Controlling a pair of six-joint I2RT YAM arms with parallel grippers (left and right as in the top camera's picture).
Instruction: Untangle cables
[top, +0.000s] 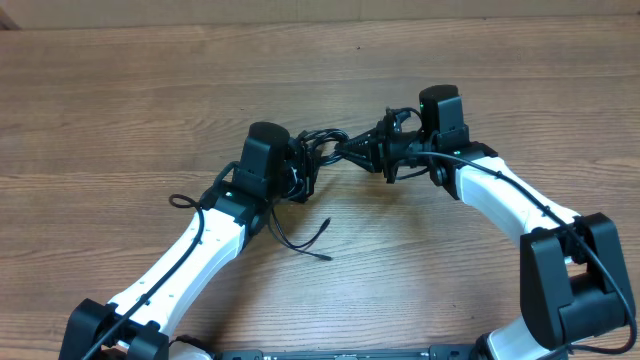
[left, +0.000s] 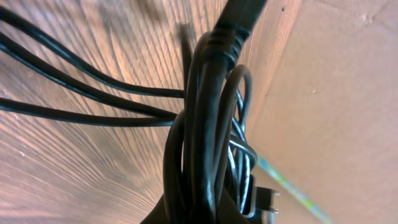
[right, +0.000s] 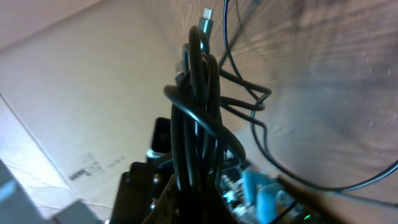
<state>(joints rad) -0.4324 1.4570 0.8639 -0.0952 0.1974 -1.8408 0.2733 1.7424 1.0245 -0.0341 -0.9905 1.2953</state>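
The cables (top: 322, 142) form a black tangled bunch stretched between both grippers near the table's middle. My left gripper (top: 303, 168) is shut on the bunch's left side. In the left wrist view the cables (left: 205, 124) rise out of the left gripper (left: 199, 214), and three strands fan off to the left. My right gripper (top: 352, 152) is shut, with the right side looped over its fingertips. In the right wrist view the cables (right: 196, 112) stand up from the right gripper (right: 199, 205), topped by a silver-tipped plug (right: 206, 15). A loose cable tail (top: 303, 240) trails on the wood below the left gripper.
The wooden table (top: 150, 100) spreads wide on all sides of the arms. A cardboard wall (left: 336, 93) stands along the far edge, also seen as the cardboard wall (right: 74, 93) in the right wrist view. A small cable loop (top: 181, 201) lies left of the left arm.
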